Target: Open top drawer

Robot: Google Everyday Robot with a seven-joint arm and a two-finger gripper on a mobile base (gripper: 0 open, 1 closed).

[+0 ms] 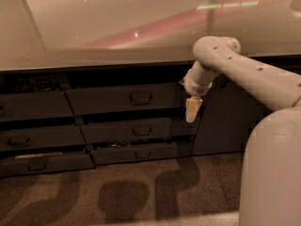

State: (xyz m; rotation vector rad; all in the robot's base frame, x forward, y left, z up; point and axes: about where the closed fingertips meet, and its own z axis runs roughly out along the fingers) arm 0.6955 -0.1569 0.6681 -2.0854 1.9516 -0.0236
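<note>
The top drawer (113,99) is the widest, tallest dark grey front under the counter, with a small dark handle (140,98) at its centre. It looks flush with the fronts around it. My gripper (192,110) hangs from the white arm in front of the drawer's right end, to the right of the handle and slightly lower, pointing down. It holds nothing that I can see.
Two slimmer dark drawer fronts (136,130) (141,153) lie below the top one. Shorter dark fronts (37,105) stack at the left, the lowest with a pale strip (38,155). A pale countertop (117,27) runs above. A dark cabinet panel (225,117) stands right. Speckled floor (117,192) lies in front.
</note>
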